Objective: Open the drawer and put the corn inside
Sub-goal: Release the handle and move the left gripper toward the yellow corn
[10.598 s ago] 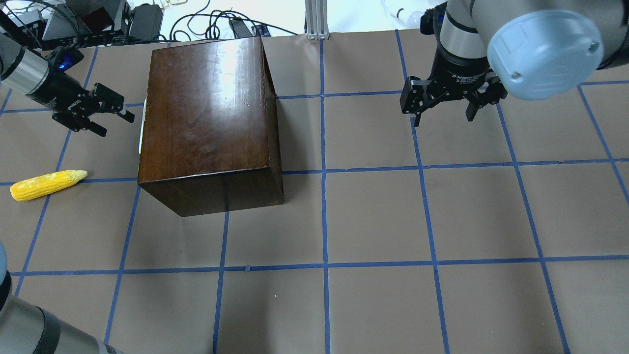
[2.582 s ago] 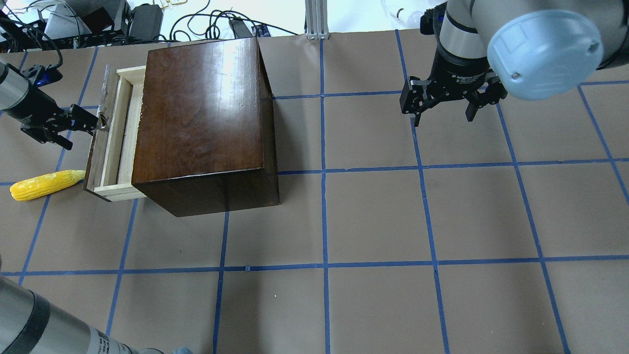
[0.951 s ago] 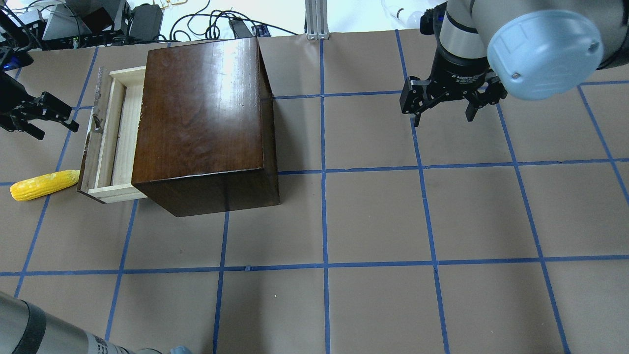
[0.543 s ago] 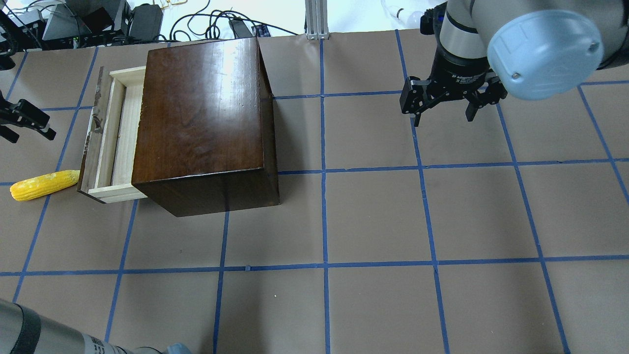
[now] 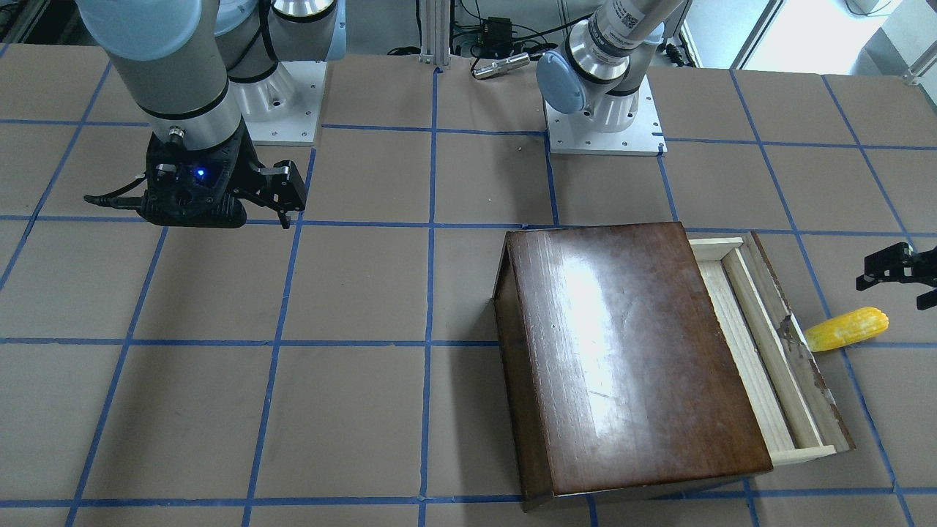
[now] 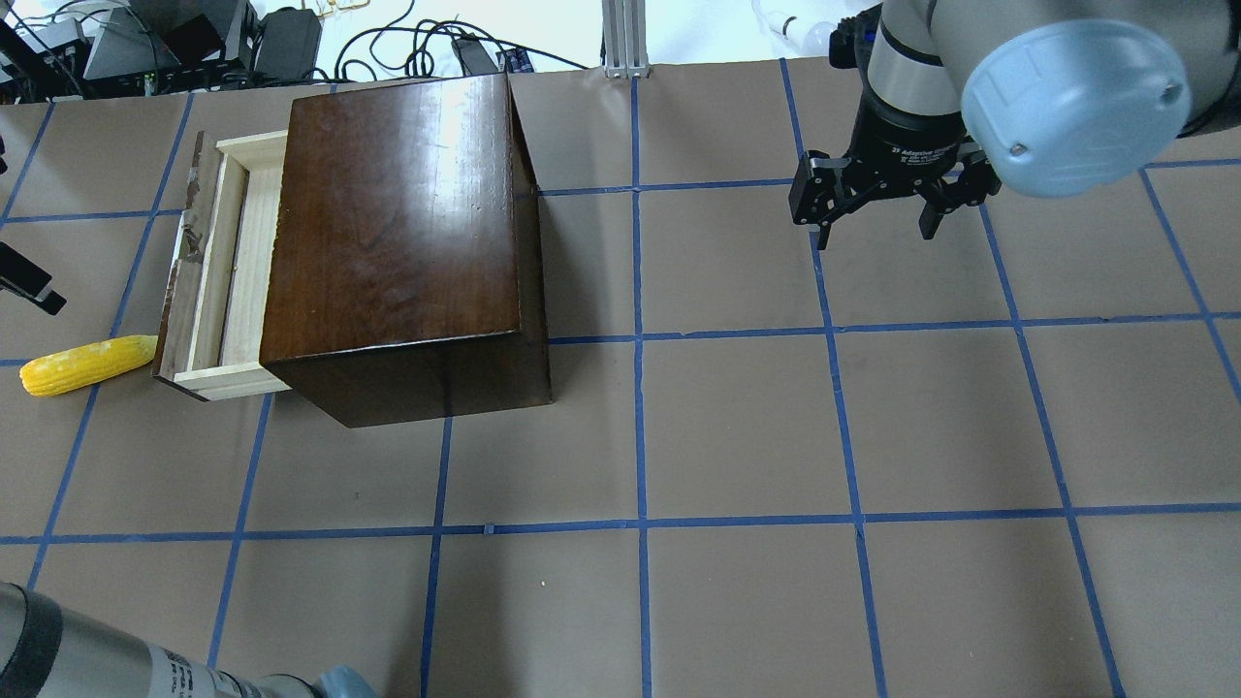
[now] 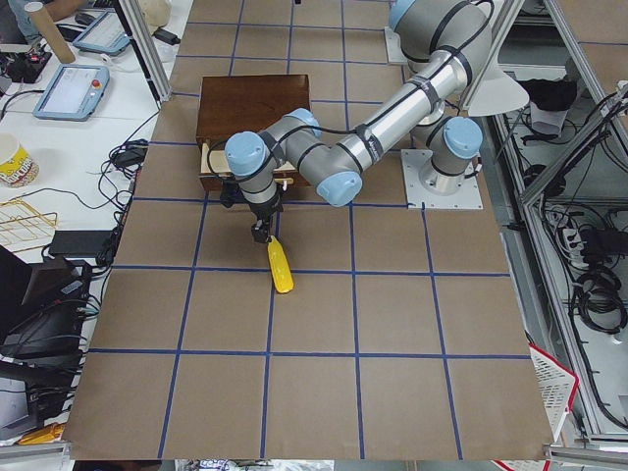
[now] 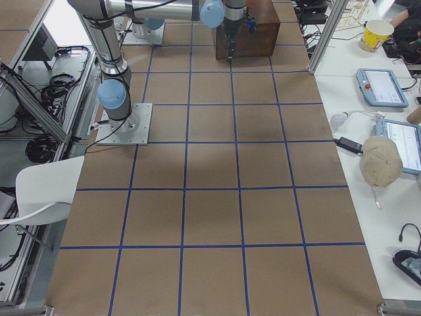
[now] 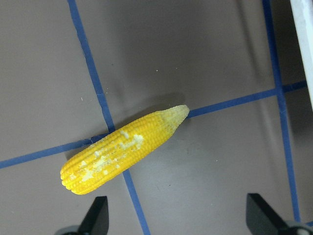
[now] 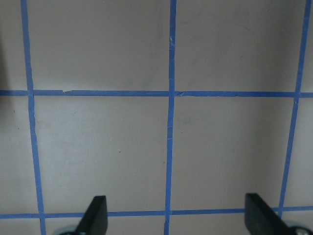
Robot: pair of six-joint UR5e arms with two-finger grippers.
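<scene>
A: Backing off the drawer [image 6: 206, 291], our left gripper [image 9: 177, 218] has swung over the corn [image 6: 85, 365], fingers spread, holding nothing.
B: So we've opened it; next we pick. Anything inside?
A: Bare wood where it shows, partly out of the box [image 6: 397, 223]. Corn's on the table [image 6: 737, 436] by its front corner. Our right gripper [image 6: 875, 228] hangs released, far off.

I've got a table [image 6: 737, 427] covered in brown paper, with blue tape lines [image 6: 641, 436] marking it into squares. Along its far edge I see a tangle of black cables [image 6: 407, 44] and an aluminium post [image 6: 620, 39]. On the white side bench a blue-edged tablet [image 8: 380, 87] lies near a paper cup [image 8: 379, 31], and a beige rounded lump [image 8: 380, 160] sits nearer the camera. A white chair [image 8: 43, 187] stands at the opposite side.
</scene>
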